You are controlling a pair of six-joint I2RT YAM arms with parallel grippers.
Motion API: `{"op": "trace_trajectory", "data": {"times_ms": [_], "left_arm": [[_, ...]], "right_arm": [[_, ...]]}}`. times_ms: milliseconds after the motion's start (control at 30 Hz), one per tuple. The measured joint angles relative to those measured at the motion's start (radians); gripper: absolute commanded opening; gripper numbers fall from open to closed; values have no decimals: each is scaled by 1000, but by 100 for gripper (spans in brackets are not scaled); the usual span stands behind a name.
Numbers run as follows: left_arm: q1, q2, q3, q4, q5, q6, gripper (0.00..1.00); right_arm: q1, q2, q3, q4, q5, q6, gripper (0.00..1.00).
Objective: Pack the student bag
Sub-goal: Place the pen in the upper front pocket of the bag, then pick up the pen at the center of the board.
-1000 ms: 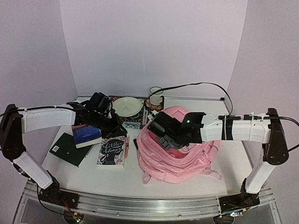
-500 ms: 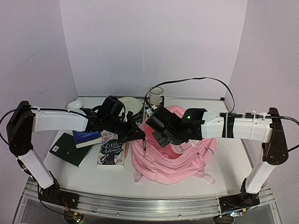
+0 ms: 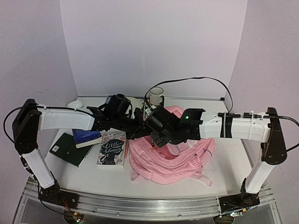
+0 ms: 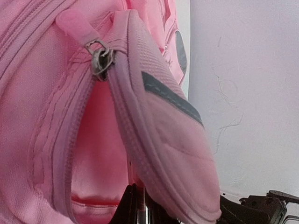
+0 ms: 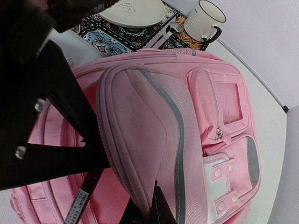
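The pink backpack (image 3: pixel 174 158) lies on the table right of centre, with its main zip open. My right gripper (image 3: pixel 157 138) is shut on the edge of the bag's front flap (image 5: pixel 140 135) and holds it up, its fingertips (image 5: pixel 161 210) pinching the seam. My left gripper (image 3: pixel 141 130) reaches in from the left, shut on a slim pen (image 3: pixel 153 143) that points down into the opening. The pen shows between the left fingers in the left wrist view (image 4: pixel 140 211), with a zip pull (image 4: pixel 99 58) above it. In the right wrist view its labelled barrel (image 5: pixel 83 198) lies inside the bag.
Left of the bag lie a "Little Women" book (image 3: pixel 112 148), a blue book (image 3: pixel 87 136), a dark green book (image 3: pixel 67 149) and an orange pencil (image 3: pixel 126 149). Behind stand a white mug (image 3: pixel 156 97), a plate (image 5: pixel 133 11) on a patterned mat (image 5: pixel 117 38), and a cable.
My left arm has swung right from the books, bringing the pen over the bag's opening. My right gripper has held the flap up and drawn the bag a little leftward.
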Motion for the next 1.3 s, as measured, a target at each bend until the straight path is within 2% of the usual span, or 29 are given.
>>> {"op": "trace_trajectory", "data": {"times_ms": [67,133,300,433,733,1033,1300], "left_arm": [[-2,32,11,5,-3,-13,11],[-2,66,21,6,-7,-26,19],[-2,109,28,19,-16,-67,47],[-2,101,28,29,-51,-72,58],[-2,-30,-22,31,-140,-25,63],[-2,-194,-89,-43,-294,119,64],[-2,-185,-89,-181,-392,258,61]], "right_arm": [[0,0,3,0,-5,5,0],[0,0,5,2,-13,10,0],[-3,0,6,6,-14,23,0],[-8,0,6,14,11,32,0],[-16,0,2,14,72,42,0],[-46,-14,-64,-22,122,80,0],[-56,-57,-66,-162,170,134,0]]}}
